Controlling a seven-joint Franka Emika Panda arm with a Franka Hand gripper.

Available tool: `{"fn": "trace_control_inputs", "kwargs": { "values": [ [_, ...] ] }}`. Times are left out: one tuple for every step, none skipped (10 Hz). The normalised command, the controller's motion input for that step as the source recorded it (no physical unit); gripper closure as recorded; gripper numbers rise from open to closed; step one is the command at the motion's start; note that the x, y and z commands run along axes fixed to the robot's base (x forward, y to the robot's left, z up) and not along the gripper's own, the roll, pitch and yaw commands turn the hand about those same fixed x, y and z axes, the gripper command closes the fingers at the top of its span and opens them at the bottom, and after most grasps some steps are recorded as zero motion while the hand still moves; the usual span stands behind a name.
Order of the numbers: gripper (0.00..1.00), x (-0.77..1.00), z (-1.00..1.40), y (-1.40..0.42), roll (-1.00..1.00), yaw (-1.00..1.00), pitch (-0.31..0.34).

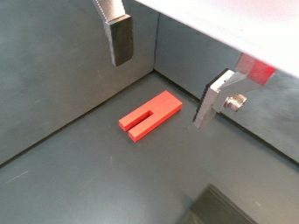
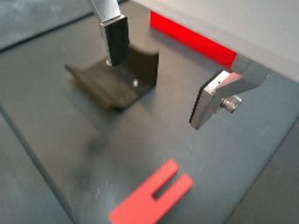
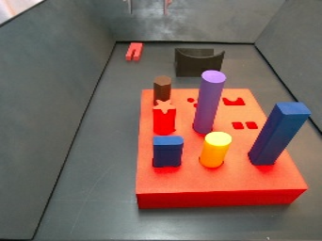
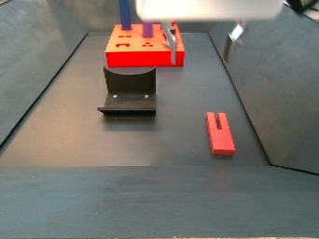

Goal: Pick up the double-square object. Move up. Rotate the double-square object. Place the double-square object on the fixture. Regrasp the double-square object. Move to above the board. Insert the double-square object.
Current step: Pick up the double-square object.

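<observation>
In the side view from the near end of the bin, the double-square object (image 4: 221, 133), a flat red bar with a slot cut in from one end, lies alone on the dark floor at about four o'clock from the fixture (image 4: 129, 92), apart from it and near the right-hand wall (image 4: 268, 89). The gripper (image 1: 163, 74) hangs above it with its silver fingers (image 1: 119, 39) spread wide and nothing between the pads, so the pick has not yet been made. In a wrist view the piece lies nearly square across the line between the pads, so the fault to avoid is turning the wrist out of line in the descent: the pads would then close across corners rather than flat sides, and the bar could pivot, skid on the smooth floor or be caught off-centre, which would spoil the later rotation and the seat on the fixture. A pinch at the slotted end could also squeeze the two prongs together and hold weakly. The wall beside the piece is the tightest edge, leaving the outer finger little room, though how little cannot be judged. Toward nine o'clock the floor is open as far as the fixture, which shows just under one finger in a wrist view (image 2: 117, 77). Farthest off, at twelve o'clock, stands the red board (image 4: 140, 49) with its tall pegs (image 3: 208, 102), which would demand a high approach later.
</observation>
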Motion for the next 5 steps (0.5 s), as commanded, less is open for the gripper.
{"fn": "trace_control_inputs", "kwargs": {
  "values": [
    [0.00,-0.33,-1.00,0.24,0.09,-0.02,-0.031],
    [0.00,-0.48,-1.00,0.13,0.11,-0.05,-0.050],
    [0.00,-0.40,-1.00,0.07,0.08,-0.05,-0.083],
    [0.00,-0.32,-1.00,0.00,0.05,-0.08,-0.106],
    [0.00,-0.28,-1.00,0.00,0.04,-0.07,-0.114]
  ]
}}
